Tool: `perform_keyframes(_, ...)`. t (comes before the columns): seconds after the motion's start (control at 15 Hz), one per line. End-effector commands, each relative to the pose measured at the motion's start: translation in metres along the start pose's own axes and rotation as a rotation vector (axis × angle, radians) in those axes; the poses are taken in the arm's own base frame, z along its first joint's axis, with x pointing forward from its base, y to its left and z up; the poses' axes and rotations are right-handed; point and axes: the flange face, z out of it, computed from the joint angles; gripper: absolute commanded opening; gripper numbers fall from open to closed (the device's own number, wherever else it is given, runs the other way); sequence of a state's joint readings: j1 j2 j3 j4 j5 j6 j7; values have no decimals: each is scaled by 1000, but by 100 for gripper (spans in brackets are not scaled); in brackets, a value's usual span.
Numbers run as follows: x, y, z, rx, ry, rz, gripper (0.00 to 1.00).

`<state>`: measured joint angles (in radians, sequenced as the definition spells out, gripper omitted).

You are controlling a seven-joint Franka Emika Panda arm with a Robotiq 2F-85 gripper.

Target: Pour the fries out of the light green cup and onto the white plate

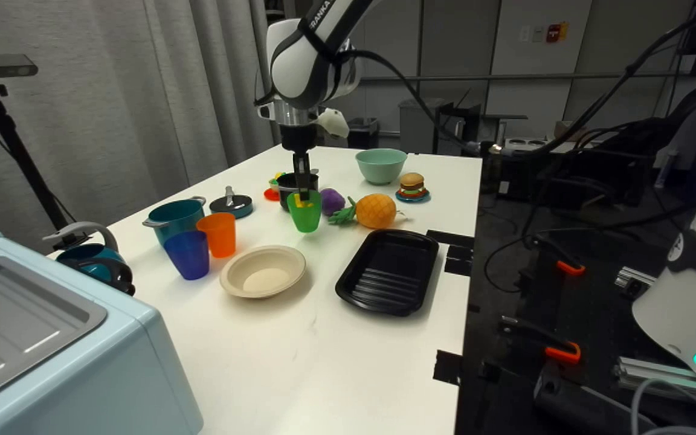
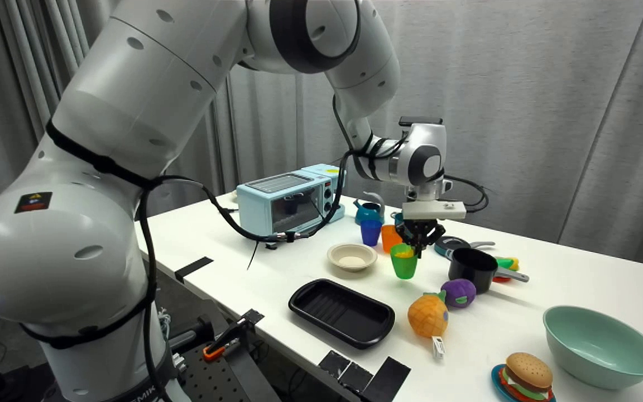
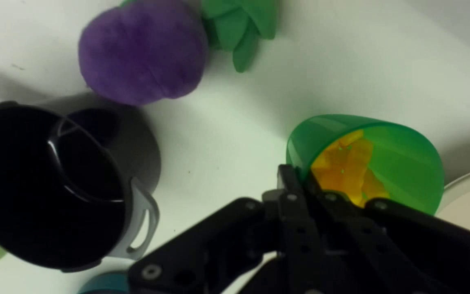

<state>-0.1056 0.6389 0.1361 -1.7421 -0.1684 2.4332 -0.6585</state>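
Observation:
The light green cup [image 1: 306, 219] hangs roughly upright, slightly tilted, seemingly just above the table; it also shows in an exterior view [image 2: 404, 267] and the wrist view [image 3: 412, 167]. My gripper [image 3: 303, 179] is shut on the cup's wall at the rim, one finger inside and one outside. The fries [image 3: 351, 167] lie inside the cup as a yellow-orange cluster, partly hidden by the fingers. The white plate [image 1: 295, 273] stands on the table beside the blue and orange cups, apart from the green cup. Only its edge [image 3: 459, 183] shows in the wrist view.
A black tray [image 1: 348, 284] lies near the plate. A black pot [image 3: 145, 143], a purple plush [image 3: 143, 53] and an orange pineapple plush [image 2: 427, 317] stand close to the cup. Orange cup [image 1: 222, 235], blue cup [image 1: 188, 257] and toy oven [image 1: 112, 356] stand beyond the plate.

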Motion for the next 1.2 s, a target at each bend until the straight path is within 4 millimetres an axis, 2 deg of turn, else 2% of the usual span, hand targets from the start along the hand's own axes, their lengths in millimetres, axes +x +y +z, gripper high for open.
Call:
perform_keyframes(0.0, -28, 12, -41, 3, -24, -26, 1)
perform_keyframes(0.2, -35, 22, -59, -30, 4, -48, 1)
perform_keyframes(0.47, -35, 25, -69, -61, 50, -81, 1)
perform_keyframes(0.53, 1, -9, -88, -61, 60, -98, 1)
perform_keyframes(0.6, -5, -3, -98, -64, 73, -115, 1)
perform_keyframes(0.67, 31, -40, -92, -66, 77, -129, 1)
perform_keyframes(0.93, 77, -90, -111, -66, 109, -203, 1)
perform_keyframes(1.13, 93, -113, -115, -77, 108, -231, 1)
